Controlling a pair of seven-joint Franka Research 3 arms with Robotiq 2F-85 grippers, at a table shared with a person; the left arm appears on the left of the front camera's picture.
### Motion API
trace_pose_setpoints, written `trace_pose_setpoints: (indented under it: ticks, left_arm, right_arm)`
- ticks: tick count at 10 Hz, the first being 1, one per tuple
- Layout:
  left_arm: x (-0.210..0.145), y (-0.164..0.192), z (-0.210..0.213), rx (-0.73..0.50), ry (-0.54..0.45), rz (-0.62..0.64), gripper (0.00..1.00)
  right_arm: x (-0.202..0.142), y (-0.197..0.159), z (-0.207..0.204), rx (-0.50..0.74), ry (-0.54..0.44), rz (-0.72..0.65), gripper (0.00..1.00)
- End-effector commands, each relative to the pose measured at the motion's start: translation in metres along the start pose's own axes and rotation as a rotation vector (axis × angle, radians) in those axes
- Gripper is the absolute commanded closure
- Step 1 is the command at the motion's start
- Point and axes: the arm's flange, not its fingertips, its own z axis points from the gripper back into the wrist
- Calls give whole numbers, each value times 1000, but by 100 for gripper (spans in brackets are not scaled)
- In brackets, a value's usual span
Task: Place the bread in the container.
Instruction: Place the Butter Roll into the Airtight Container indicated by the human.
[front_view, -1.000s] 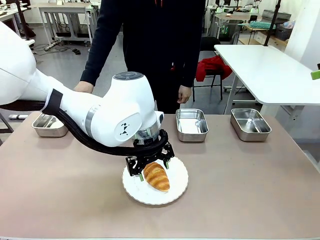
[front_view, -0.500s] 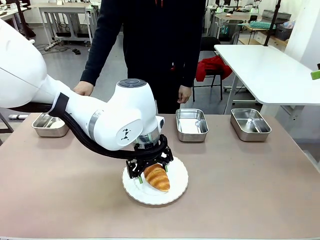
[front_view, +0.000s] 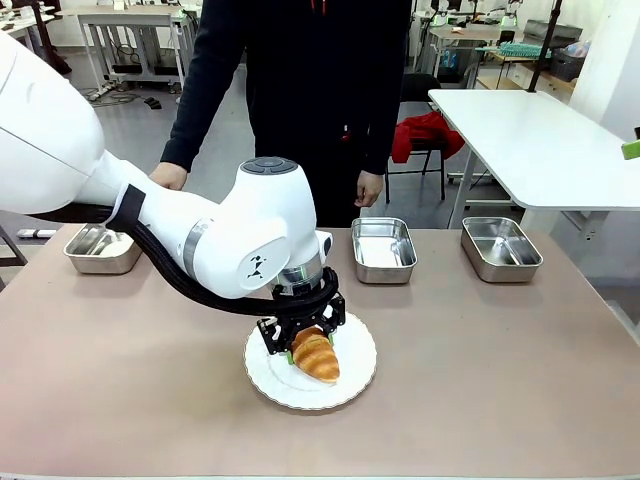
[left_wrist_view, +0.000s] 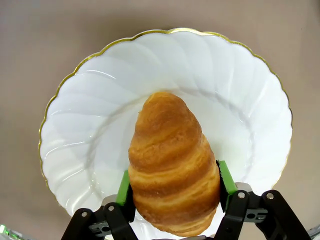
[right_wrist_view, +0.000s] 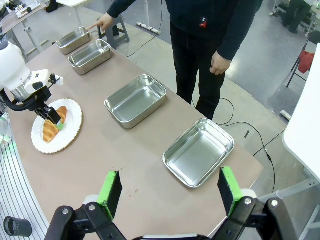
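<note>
The bread (left_wrist_view: 170, 165), a golden-brown croissant, lies on a round white plate (left_wrist_view: 100, 115) with a gold rim. My left gripper (left_wrist_view: 175, 182) reaches down over it, and its green pads (left_wrist_view: 124, 187) press against both sides of the croissant's wide end. In the front view this gripper (front_view: 303, 345) sits low on the plate (front_view: 350, 380), holding the bread (front_view: 317, 358). My right gripper (right_wrist_view: 169, 192) hangs open high above the table, holding nothing. Steel containers stand along the far edge, one (front_view: 383, 250) just behind the plate. The person's hand (right_wrist_view: 102, 22) points at the end container (right_wrist_view: 75, 40).
More steel trays stand at the far right (front_view: 500, 248) and far left (front_view: 100, 250); another (right_wrist_view: 90, 52) sits beside the end one. The person stands at the far side, one hand (front_view: 168, 175) near the left tray. Bare table surrounds the plate.
My left gripper has sunk a little onto the plate and its fingers have drawn in against the croissant. The person's hand near the left tray has barely moved.
</note>
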Motion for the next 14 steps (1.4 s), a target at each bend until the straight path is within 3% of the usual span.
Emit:
trace_pose_setpoints:
  ticks: [1,2,3,7,12,14]
  left_arm:
    - [1,-6,-7,14,-32,3,58]
    - [2,-8,-5,30,-43,-5,44]
    - [0,0,0,1,-3,-5,44]
    - [0,-1,2,5,-6,-12,44]
    - [65,42,113,-89,-10,-200,44]
    - [105,72,168,-96,-44,-346,44]
  right_arm:
    - [1,1,0,5,-19,3,0]
    - [1,1,0,5,-19,3,0]
    - [1,1,0,5,-19,3,0]
    - [1,1,0,5,-19,3,0]
    - [1,1,0,5,-19,3,0]
    - [1,1,0,5,-19,3,0]
